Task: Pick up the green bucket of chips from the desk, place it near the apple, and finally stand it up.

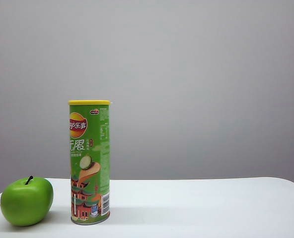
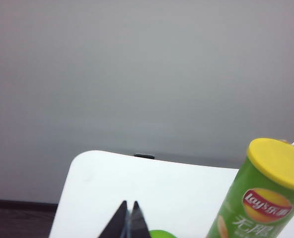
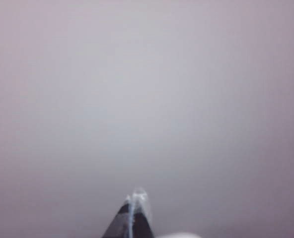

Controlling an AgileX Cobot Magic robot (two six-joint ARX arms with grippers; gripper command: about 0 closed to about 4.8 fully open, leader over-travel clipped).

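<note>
Lay's chip can (image 1: 90,161) stood upright on desk (image 1: 196,208), just beside green apple (image 1: 27,201). Left gripper (image 2: 129,206) & right gripper (image 3: 135,196) both pinched together, empty, clear of it. Can prob. light, stiff, slick, tippy; grip mid-body.

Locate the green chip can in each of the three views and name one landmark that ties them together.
Exterior view: the green bucket of chips stands upright left of centre on the desk, just right of the apple.
Left wrist view: lower right corner, yellow lid up, beyond the shut left gripper.
Right wrist view: not in it; only the shut right gripper and wall.
Shared landmark: the white desk.
</note>
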